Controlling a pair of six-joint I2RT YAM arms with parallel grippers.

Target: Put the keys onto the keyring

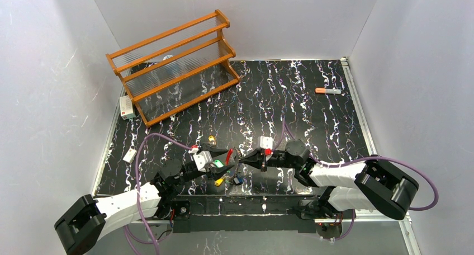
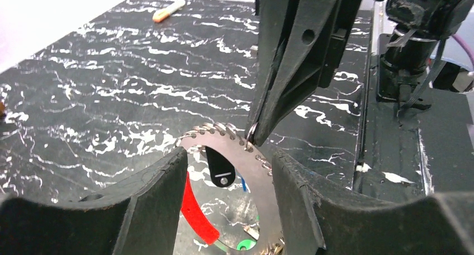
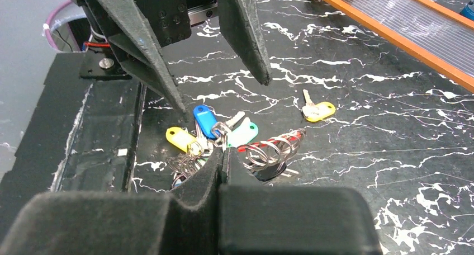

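Observation:
The keyring (image 2: pixel 254 176), a flat grey ring with a red arc (image 2: pixel 197 210) and small wire loops along its rim, hangs upright above the black marbled table. My left gripper (image 2: pixel 229 157) hovers at it, open, with the ring showing between its fingers (image 3: pixel 246 31). My right gripper (image 3: pixel 223 152) is shut, its tips pinching a wire loop on the ring's rim (image 2: pixel 251 135). Blue (image 3: pixel 205 119), yellow (image 3: pixel 179 137) and teal (image 3: pixel 244 133) keys cluster at the ring. One yellow key (image 3: pixel 317 111) lies apart. From above, both grippers (image 1: pixel 228 161) (image 1: pixel 241 161) meet tip to tip.
A wooden rack (image 1: pixel 173 65) stands at the back left, with a small white box (image 1: pixel 127 107) beside it. An orange-capped marker (image 1: pixel 328 90) lies at the far right. A white tag (image 1: pixel 129 154) rests by the left edge. The raised black base strip (image 2: pixel 391 171) runs close by.

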